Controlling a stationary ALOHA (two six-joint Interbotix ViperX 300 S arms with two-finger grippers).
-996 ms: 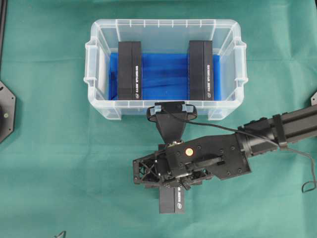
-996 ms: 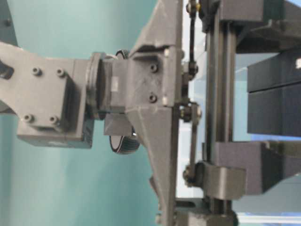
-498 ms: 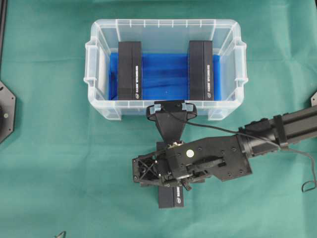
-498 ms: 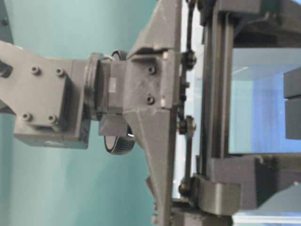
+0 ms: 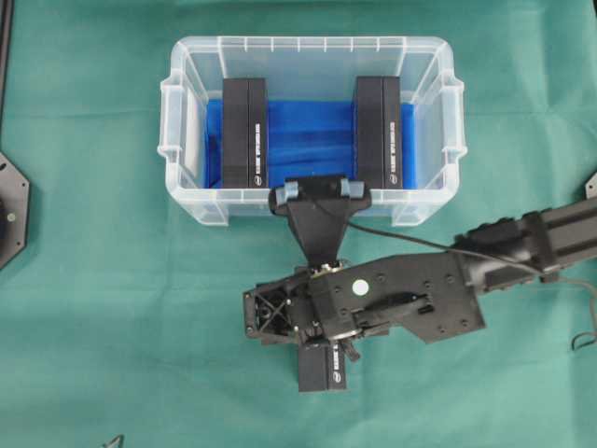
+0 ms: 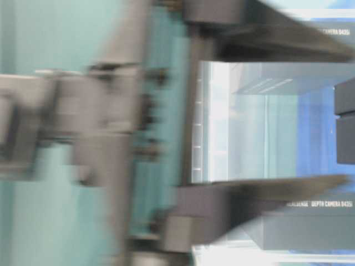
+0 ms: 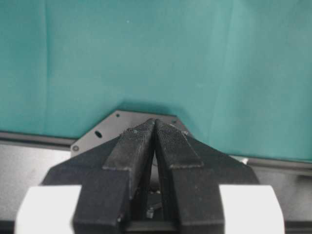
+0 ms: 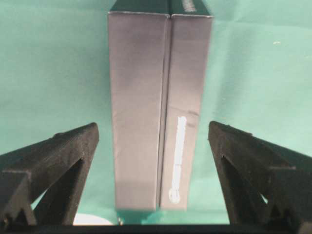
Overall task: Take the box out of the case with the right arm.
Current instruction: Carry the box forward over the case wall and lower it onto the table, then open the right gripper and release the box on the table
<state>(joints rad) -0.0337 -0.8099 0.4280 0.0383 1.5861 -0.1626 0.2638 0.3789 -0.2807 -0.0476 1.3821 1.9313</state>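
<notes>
Black box (image 8: 160,112) stands on edge on the green cloth (image 5: 112,308), outside the case (image 5: 191,201), between the right gripper's (image 8: 156,165) spread jaws without touching either. A careless lift could clip it and topple it.

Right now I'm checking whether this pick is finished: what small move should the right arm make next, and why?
Probably lift straight up and clear. The right gripper has its jaws wide open, with gaps on both sides of the black box, which lies on the green cloth outside the case.
</notes>
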